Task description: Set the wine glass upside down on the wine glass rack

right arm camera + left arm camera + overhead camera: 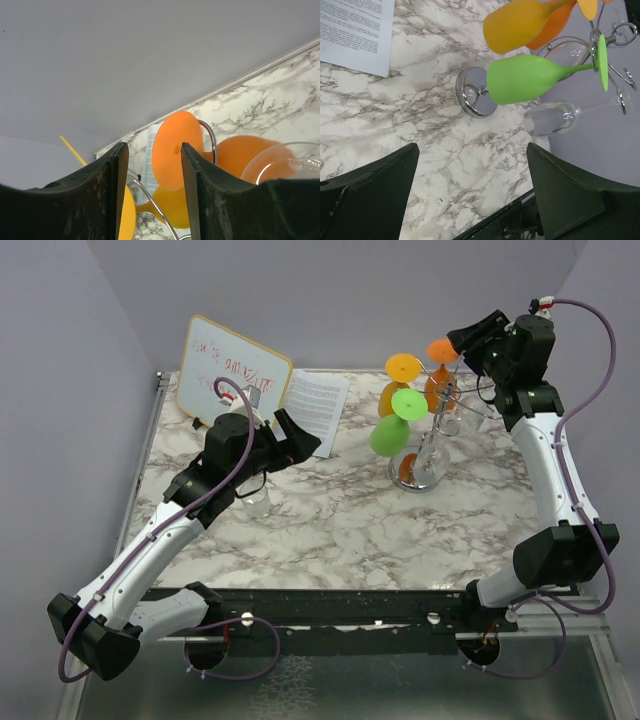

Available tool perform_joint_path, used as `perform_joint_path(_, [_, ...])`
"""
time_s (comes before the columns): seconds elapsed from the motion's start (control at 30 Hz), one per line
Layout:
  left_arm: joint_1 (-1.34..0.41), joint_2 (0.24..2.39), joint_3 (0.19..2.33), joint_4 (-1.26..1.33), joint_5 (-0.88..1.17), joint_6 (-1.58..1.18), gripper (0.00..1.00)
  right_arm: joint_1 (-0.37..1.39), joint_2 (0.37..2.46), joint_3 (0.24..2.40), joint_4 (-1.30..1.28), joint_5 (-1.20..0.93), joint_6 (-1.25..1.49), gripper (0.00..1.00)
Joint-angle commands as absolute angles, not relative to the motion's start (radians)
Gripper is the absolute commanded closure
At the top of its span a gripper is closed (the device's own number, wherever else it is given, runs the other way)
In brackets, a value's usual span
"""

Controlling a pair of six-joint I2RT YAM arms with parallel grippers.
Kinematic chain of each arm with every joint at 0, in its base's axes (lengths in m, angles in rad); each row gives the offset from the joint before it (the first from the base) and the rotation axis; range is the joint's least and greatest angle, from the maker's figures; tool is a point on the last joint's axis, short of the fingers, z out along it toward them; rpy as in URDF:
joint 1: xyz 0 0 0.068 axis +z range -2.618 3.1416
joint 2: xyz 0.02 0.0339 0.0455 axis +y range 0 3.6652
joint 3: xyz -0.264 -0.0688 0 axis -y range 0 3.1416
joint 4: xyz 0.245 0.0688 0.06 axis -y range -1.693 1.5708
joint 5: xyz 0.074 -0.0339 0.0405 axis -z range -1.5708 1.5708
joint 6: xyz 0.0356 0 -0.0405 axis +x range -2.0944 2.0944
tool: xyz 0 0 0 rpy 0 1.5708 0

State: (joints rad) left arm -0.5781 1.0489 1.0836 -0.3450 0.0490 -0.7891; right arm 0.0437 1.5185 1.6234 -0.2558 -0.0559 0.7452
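**Clear glass hung on rack, both grippers empty**

Wine glass rack (428, 455) stands R of centre on marble table (330, 530), disc base flat on the top, pole upright. Five glasses hang bowl-down from its wire arms: green glass (388, 435) on near-L side, yellow glass (392, 395) behind it, orange glass (438, 390) at back, and the clear wine glass (552, 117) and another clear one on R side. In L wrist view the wine glass's stem runs to a curled wire arm and its bowl is off the table.

R gripper (458, 342) is up high by the rack top, next to the orange glass's foot. Fingers (100, 195) are spread w/ nothing between them. The orange foot shows through the gap, behind them.

L gripper (298, 435) is at mid-table, well L of the rack, pointing toward it. Jaws wide apart, only bare marble between.

Whiteboard (235, 370) is propped at back L, w/ printed sheet (315, 400) flat just beside it.
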Motion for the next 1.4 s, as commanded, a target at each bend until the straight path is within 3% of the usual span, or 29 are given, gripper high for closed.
perform_joint_path(0.0, [-0.578,1.027,1.093,-0.415,0.007,-0.729,0.1,0.038,1.502,1.703,-0.365,-0.115,0.667,0.49])
perform_joint_path(0.33, [-0.577,1.005,1.095,-0.497,-0.042,-0.667,0.1,0.038,1.408,1.669,-0.394,-0.181,0.628,0.48])
perform_joint_path(0.63, [-0.576,1.015,1.055,-0.707,-0.357,-0.598,0.14,0.038,1.103,1.475,-0.417,-0.127,0.532,0.4])
perform_joint_path(0.9, [-0.577,1.128,1.004,-0.7,-0.329,-0.585,0.49,0.038,0.904,1.332,-0.466,-0.06,0.519,0.42])
perform_joint_path(1.23, [-0.577,1.305,1.0,-0.701,-0.358,-0.543,0.64,0.038,0.796,1.274,-0.536,-0.031,0.509,0.42])
perform_joint_path(1.37, [-0.577,1.357,1.007,-0.701,-0.346,-0.516,0.75,0.038,0.778,1.257,-0.544,-0.025,0.523,0.42])
